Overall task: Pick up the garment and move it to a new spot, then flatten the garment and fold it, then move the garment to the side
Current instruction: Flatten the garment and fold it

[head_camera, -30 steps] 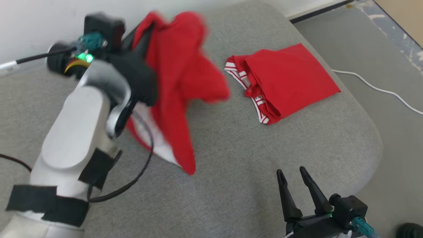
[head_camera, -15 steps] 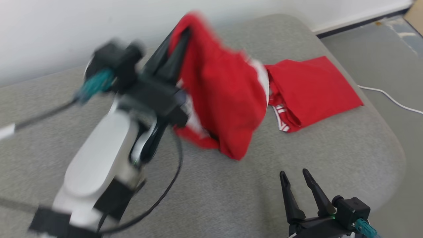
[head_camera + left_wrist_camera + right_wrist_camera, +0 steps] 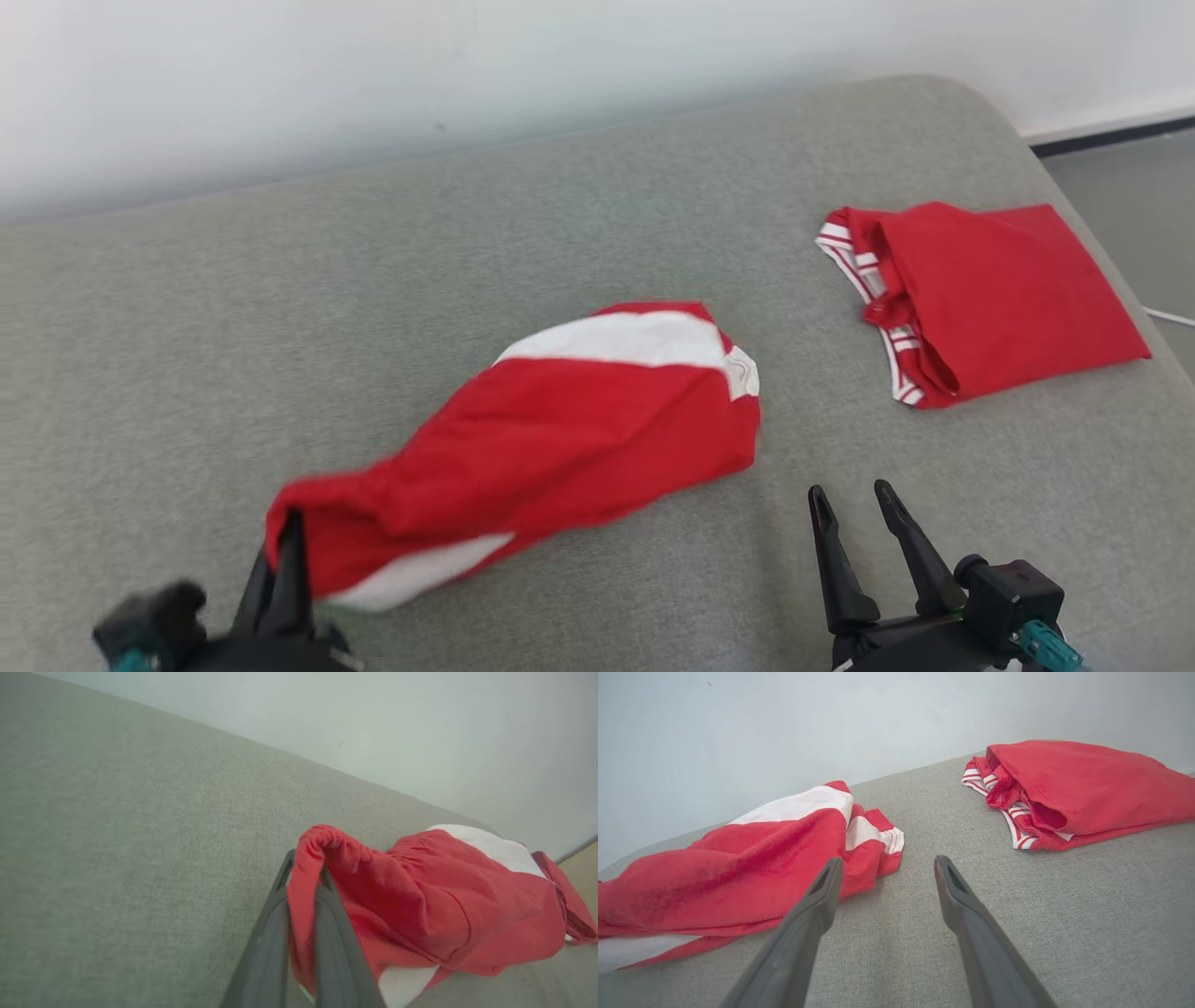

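While left pincer sits low, clamped on garment edge, right pincer points forward, spread, empty. Two red items: garment, folded piece.

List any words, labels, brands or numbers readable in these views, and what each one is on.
None can be read. The red and white garment pinched in the left gripper, the folded red garment, the grey cushion and the right gripper carry no legible print, tag text or numbers.

The red garment with white panels lies rumpled, stretched diagonally on the grey cushion.
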You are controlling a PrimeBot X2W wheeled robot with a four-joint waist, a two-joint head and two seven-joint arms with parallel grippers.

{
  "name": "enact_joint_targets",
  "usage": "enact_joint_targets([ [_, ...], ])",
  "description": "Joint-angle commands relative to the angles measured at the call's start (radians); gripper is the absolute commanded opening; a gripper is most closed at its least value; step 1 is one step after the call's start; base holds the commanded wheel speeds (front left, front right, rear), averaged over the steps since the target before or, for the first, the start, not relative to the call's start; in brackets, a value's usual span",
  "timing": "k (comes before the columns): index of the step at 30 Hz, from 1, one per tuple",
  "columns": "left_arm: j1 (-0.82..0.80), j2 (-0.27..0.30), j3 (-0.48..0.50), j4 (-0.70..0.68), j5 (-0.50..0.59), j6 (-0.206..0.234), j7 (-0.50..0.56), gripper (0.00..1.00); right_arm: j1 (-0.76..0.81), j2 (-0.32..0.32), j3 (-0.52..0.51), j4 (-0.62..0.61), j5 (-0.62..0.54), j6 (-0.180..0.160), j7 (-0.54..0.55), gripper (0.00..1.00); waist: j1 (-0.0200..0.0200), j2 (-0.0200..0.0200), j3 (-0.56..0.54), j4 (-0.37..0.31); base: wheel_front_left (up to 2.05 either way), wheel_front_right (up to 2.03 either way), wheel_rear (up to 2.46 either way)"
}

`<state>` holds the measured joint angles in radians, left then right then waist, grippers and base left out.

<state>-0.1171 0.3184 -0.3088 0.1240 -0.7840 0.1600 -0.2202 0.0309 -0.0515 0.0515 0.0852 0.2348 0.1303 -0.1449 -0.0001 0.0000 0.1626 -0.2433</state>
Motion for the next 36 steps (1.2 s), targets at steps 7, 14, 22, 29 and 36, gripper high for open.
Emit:
enact_joint_targets([
  [7, 0.133, 0.009, -0.019, -0.020, -0.050, 0.024, 0.071, 1.00, 0.015, 0.003, 0.009, -0.016, -0.013, 0.000, 0.018, 1.00, 0.0001, 0.0000, -0.027, 0.041, 0.00, 0.00, 0.00],
  [14, 0.193, 0.061, 0.011, -0.090, -0.084, 0.109, 0.184, 1.00, 0.021, 0.003, 0.013, -0.019, -0.015, 0.000, 0.027, 1.00, 0.0001, 0.0000, -0.045, 0.037, 0.00, 0.00, 0.00],
  [22, 0.131, 0.153, 0.069, -0.285, -0.060, 0.228, 0.283, 1.00, 0.030, 0.003, 0.017, -0.014, -0.002, 0.000, 0.014, 1.00, 0.0001, 0.0000, -0.046, 0.007, 0.00, 0.00, 0.00],
  [29, -0.151, 0.123, -0.067, -0.123, -0.104, 0.120, 0.492, 1.00, 0.005, 0.003, 0.039, -0.012, -0.013, 0.000, 0.024, 1.00, 0.0001, 0.0000, -0.042, -0.053, 0.00, 0.00, 0.00],
  [36, -0.294, 0.098, -0.122, 0.095, -0.117, 0.058, 0.590, 1.00, 0.003, 0.003, 0.044, -0.008, -0.003, 0.000, 0.016, 1.00, 0.0001, 0.0000, -0.022, -0.116, 0.00, 0.00, 0.00],
])
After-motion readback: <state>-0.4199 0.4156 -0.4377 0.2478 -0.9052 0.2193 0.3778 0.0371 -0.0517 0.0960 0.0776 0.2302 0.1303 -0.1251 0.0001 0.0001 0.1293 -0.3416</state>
